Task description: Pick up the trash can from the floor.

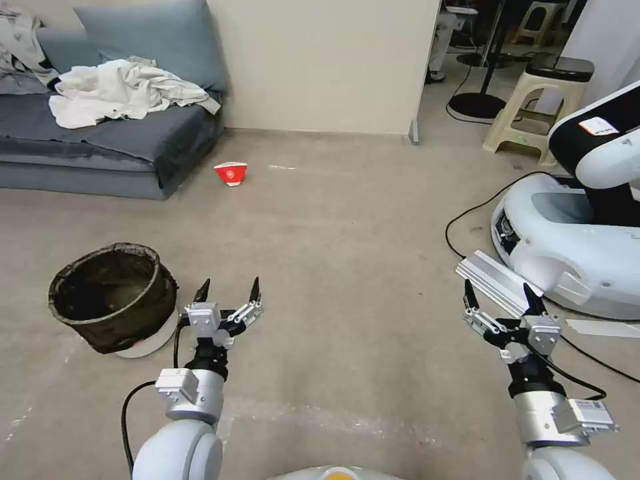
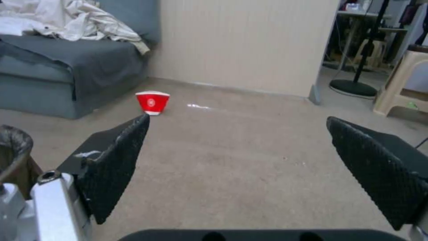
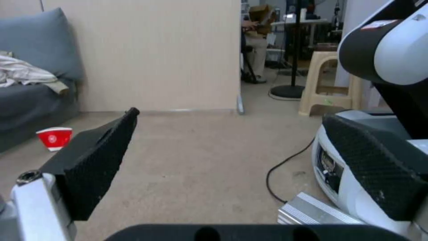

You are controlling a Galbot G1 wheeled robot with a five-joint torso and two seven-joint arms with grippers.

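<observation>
Currently: left gripper [image 1: 227, 291], fingers apart, empty, just right of trash can [image 1: 113, 297] on floor [image 1: 347, 267]. Right gripper [image 1: 500, 297] likewise spread, well apart. Red bowl [image 1: 231, 173] beyond can, near sofa [image 1: 100, 143]; no legible writing.

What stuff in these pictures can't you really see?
- Trash can bottom, head view: dark bag covers most of the white side.
- Trash can, left wrist view: cut off by the picture's edge and the left gripper.
- Red bowl logo: too small to read.
</observation>
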